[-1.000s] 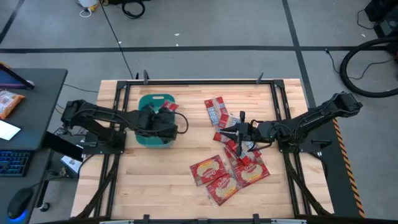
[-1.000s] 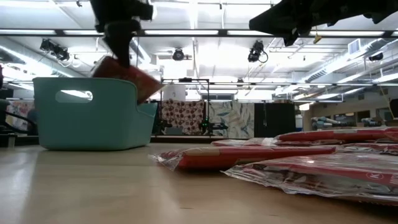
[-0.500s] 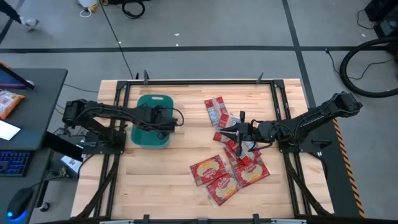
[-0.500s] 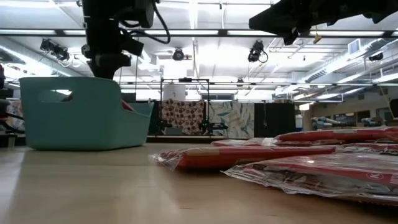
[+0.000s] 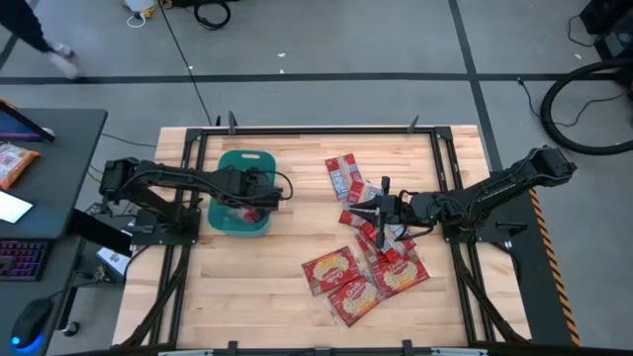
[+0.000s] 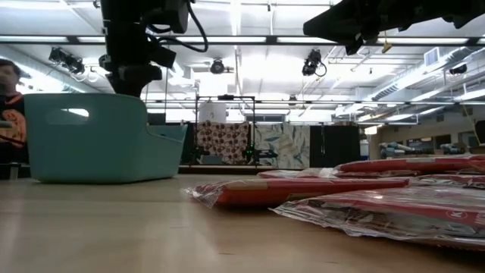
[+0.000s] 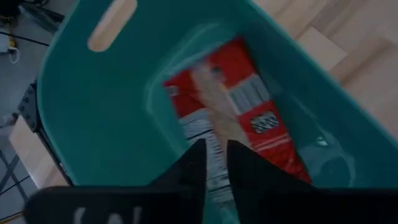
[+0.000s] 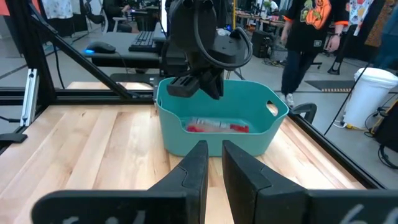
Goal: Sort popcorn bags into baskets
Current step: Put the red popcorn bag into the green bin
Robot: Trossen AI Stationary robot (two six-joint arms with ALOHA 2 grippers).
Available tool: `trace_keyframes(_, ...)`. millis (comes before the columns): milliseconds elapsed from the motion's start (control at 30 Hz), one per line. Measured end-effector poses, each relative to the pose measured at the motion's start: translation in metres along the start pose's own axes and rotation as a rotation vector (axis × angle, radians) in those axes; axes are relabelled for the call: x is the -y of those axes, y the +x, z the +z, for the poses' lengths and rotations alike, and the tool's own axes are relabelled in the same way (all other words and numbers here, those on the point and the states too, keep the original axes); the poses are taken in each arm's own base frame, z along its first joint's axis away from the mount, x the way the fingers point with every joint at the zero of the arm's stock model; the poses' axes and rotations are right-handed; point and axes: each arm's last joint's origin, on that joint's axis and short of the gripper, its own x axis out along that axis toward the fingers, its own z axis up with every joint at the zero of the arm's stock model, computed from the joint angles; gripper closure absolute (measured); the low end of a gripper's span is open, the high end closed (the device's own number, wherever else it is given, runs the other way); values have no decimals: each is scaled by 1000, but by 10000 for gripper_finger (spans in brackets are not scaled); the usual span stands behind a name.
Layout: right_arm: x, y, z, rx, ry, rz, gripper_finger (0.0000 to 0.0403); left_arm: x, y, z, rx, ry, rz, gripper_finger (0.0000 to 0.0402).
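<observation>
Found the left gripper (image 5: 259, 193) poised over the teal basket (image 5: 223, 158) at centre-left of the high view, its fingers dipping behind the rim in the low view. Saw only a narrow slit between its fingers (image 7: 199, 155) in the left wrist view, and nothing held there. Spotted one popcorn bag (image 7: 249, 106) lying flat on the basket floor directly beneath, so judged that delivery done.

Counted the remaining bags (image 5: 376, 267) as a loose, overlapping spread on the bare wood at centre-right and lower centre, well apart from the basket. Placed the right gripper (image 5: 381, 210) directly above the upper part of that spread. Noted the same narrow, empty slit between its fingers (image 8: 198, 162), with the basket (image 8: 217, 146) straight ahead in its wrist view.

Judged the coming pick to turn on this: every loose bag lay to the right of the basket, far nearer the right gripper than the left. Took the uppermost bag (image 5: 341, 176) as the left arm's closest option, to the right of the basket across bare wood. Read its long axis as running roughly top to bottom of the frame, slightly tilted. Reckoned on needing a wider opening, set across the short side.
</observation>
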Motion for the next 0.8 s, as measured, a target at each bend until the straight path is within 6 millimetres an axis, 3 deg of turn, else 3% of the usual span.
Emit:
trace_keyframes(167, 0, 0, 0, 0, 0, 0, 350, 11, -2, 8, 77, 67, -112, 294)
trace_keyframes(467, 0, 0, 0, 0, 0, 0, 350, 41, -19, 24, 359, 227, -319, 290)
trace_keyframes(800, 0, 0, 0, 0, 0, -1, 350, 88, 1, 22, 310, 301, -473, 290)
